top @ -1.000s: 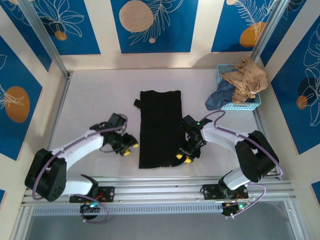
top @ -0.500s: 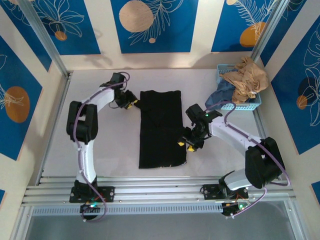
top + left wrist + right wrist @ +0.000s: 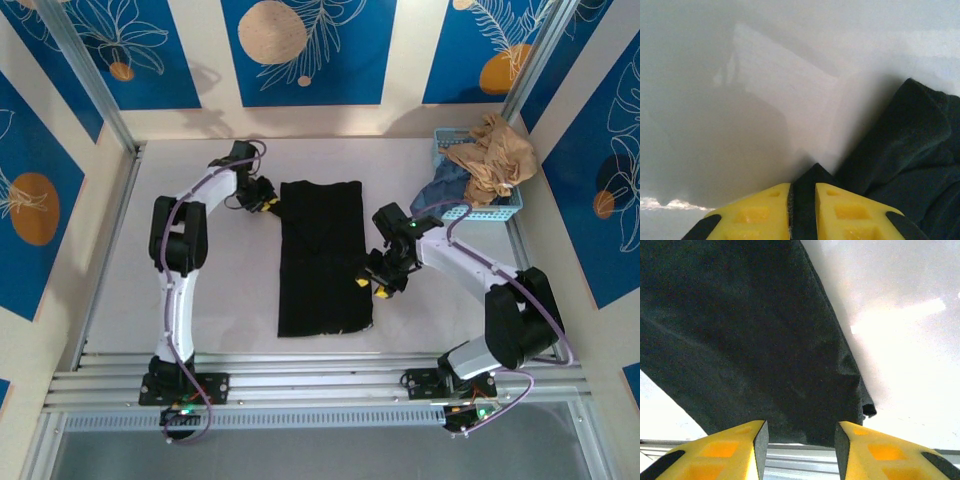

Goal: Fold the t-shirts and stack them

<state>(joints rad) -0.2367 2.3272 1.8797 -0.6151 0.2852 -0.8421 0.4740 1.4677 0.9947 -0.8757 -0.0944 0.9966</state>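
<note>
Lengthwise fold done on the long black cloth t-shirt (image 3: 320, 255); crosswise fold next
Left gripper (image 3: 262, 205) seemingly pinches its far-left corner; right gripper (image 3: 372, 287) hangs released beside the right edge, needing a grip

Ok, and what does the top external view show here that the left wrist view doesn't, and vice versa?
Top external: the whole black cloth t-shirt folded into a long strip on the white table, the open right gripper at its right edge, and a blue plastic basket of crumpled clothes at far right.
Left wrist: up close, the left gripper with its yellow fingers closed on a dark tip of cloth.
Both: the shirt's far-left sleeve and pale table.
</note>
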